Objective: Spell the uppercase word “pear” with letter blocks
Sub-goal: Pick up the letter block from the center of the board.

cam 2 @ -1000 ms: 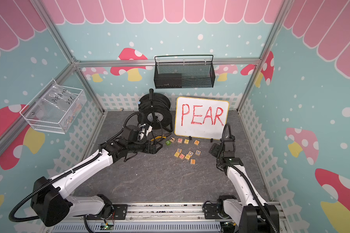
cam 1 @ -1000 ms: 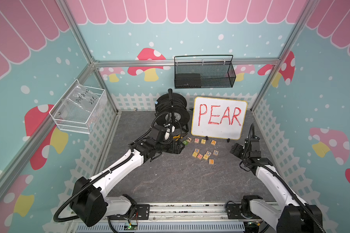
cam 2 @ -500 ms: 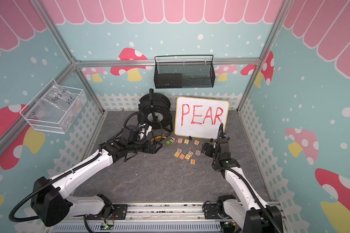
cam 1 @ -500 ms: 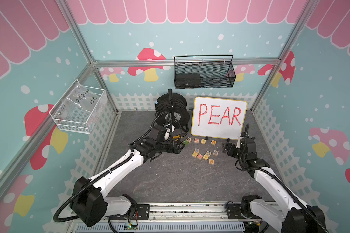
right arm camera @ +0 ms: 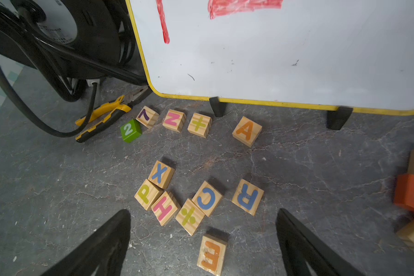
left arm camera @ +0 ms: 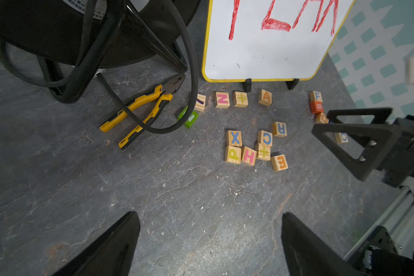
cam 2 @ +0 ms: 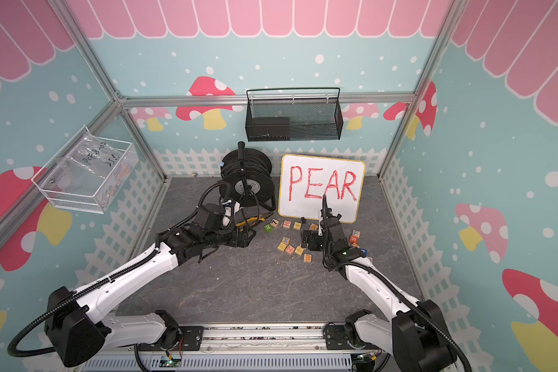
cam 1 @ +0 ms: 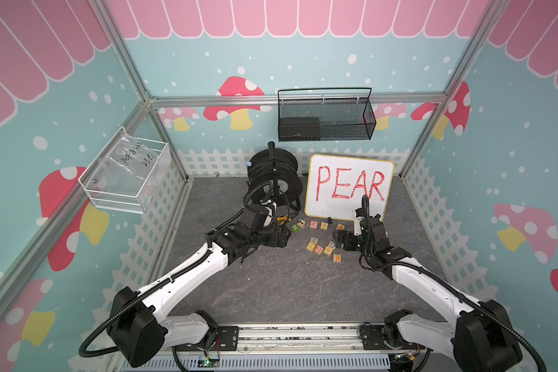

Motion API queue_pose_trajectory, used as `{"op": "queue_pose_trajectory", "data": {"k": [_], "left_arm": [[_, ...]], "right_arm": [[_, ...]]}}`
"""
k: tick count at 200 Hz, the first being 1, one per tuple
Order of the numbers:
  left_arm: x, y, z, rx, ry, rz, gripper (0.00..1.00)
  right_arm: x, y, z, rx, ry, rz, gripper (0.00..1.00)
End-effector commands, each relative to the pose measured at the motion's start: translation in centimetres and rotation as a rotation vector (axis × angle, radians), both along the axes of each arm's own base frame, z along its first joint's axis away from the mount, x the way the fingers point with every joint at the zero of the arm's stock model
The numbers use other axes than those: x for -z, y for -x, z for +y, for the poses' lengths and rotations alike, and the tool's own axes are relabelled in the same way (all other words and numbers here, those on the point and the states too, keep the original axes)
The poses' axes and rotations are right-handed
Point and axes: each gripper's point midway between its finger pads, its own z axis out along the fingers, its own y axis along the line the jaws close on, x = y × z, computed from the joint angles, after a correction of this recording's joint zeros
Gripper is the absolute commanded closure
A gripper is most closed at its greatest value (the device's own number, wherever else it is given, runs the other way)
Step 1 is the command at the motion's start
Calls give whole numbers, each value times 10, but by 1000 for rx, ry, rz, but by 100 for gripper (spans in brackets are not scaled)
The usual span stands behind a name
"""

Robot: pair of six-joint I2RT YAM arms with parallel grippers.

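P block [right arm camera: 145,194], E block [right arm camera: 212,254], A block [right arm camera: 246,131], R block [right arm camera: 247,196]: bare pale wood, visible grain, matt; capitals in flat coloured paint.
green block [right arm camera: 130,130]: painted all over, slight sheen.
desk [right arm camera: 58,191]: dark grey stone-look sheet, matt, pale veins, scuffed.
whiteboard [right arm camera: 273,59]: smooth glossy white face, yellow rim, black plastic feet.
pliers [right arm camera: 103,110]: dull grey metal head, yellow-and-black plastic grips.
cable reel [cam 2: 247,180]: black plastic drum, matt rubber cable.
mesh basket [cam 1: 326,122]: black metal mesh, matt.
left claw [left arm camera: 209,213], right claw [right arm camera: 203,210]: matt black plastic.
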Motion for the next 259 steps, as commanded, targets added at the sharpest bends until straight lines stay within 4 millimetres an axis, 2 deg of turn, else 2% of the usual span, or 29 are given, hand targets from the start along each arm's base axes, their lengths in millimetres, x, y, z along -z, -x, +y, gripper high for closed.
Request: {"op": "queue_pose_trajectory", "data": {"k": [1,44,63,94,131,172,229,259], "left_arm": [[2,2,-3,-36,-106,-29,7],[24,1,-22,-161,-134,12,11],[33,1,-41,-161,-158,20,12],[64,-10,-63,-202,-219,58,15],[90,-22,-81,-249,-285,87,22],[121,-24,-105,-180,-321,142,26],[137,-31,-116,-135,-349,148,28],[148,-33,-120,-112,-331,184,32]], "right_arm": [[-21,7,-11,46,1,-73,4],[-35,33,-26,72,-12,-108,3],[-36,44,-28,50,-4,-114,3],[-39,54,-28,3,27,-128,3],[-47,60,-33,-9,51,-165,2],[-50,65,-36,-2,38,-192,1],[-51,65,-35,-5,42,-200,0],[-49,64,-36,-1,46,-196,0]]}}
